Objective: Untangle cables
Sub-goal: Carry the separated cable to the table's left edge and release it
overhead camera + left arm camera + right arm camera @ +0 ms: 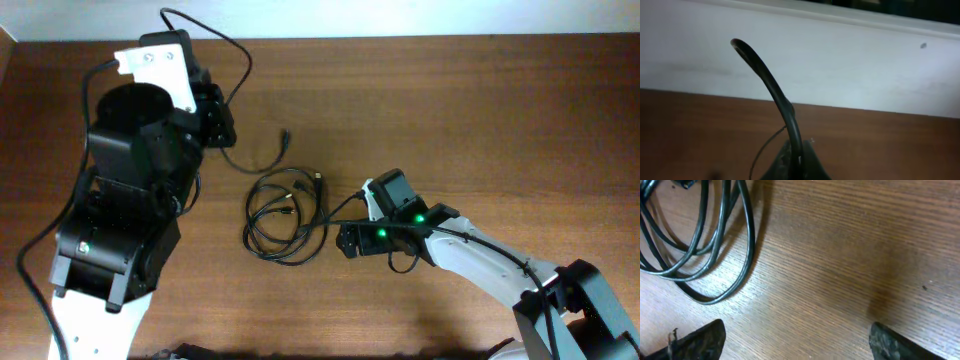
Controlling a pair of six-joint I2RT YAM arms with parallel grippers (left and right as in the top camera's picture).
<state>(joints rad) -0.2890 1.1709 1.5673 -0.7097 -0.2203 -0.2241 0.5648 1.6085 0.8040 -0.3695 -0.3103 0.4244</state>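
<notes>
Right gripper (797, 336) spread, cables (285, 215) coiled, plugs (285, 133) facing wall (400, 15)

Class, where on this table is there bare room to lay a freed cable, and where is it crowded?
Free: brown wooden table right of the coiled thin black cables, above the right gripper; also below the coil. Crowded: between the coil and the left gripper.

It looks like a robotics lab: a left arm (130, 200) and a right arm (480, 265) work at a plain wooden table (500, 120) against a white wall (840, 65).
</notes>
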